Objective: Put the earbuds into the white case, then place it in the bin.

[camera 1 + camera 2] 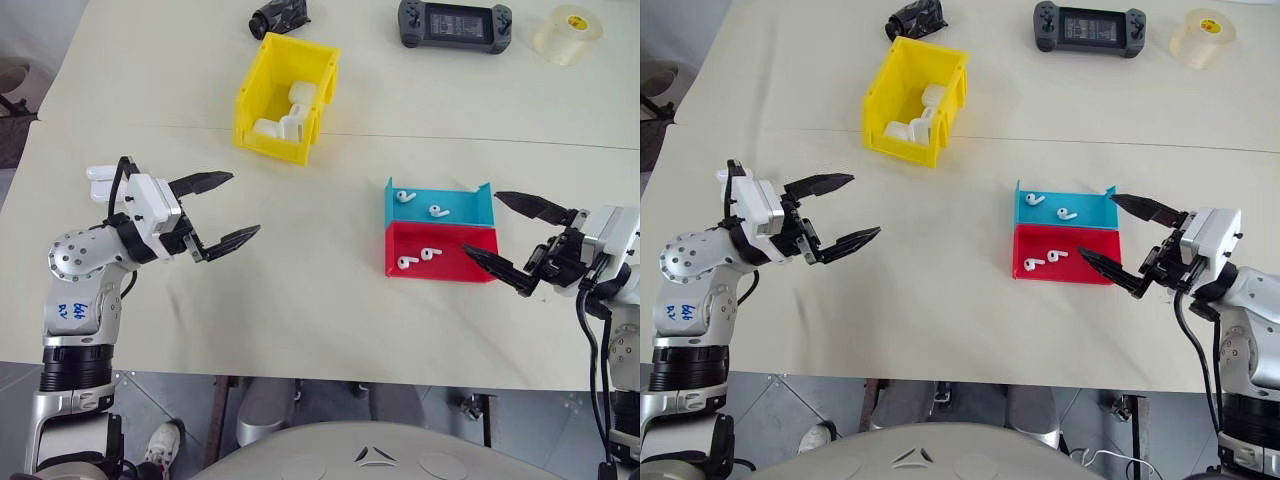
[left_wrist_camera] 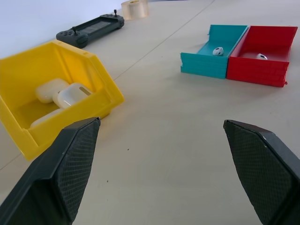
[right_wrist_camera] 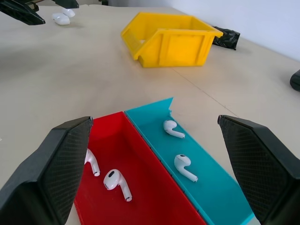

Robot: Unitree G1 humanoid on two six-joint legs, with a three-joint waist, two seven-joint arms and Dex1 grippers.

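Two earbuds (image 1: 421,203) lie in the blue tray (image 1: 465,205) and two more earbuds (image 3: 107,173) in the red tray (image 1: 455,255), right of centre. The yellow bin (image 1: 255,88) stands at the back, left of centre, with white cases (image 2: 70,95) inside it. One more white case lies open on the table behind my left wrist, partly hidden by it. My left gripper (image 1: 245,203) hovers open and empty at the left, pointing towards the trays. My right gripper (image 1: 482,224) is open and empty just to the right of the trays, aimed at them.
At the table's far edge lie a black handheld console (image 1: 455,22), a roll of clear tape (image 1: 568,33) and a small black object (image 1: 278,15). Bare tabletop stretches between my left gripper and the trays.
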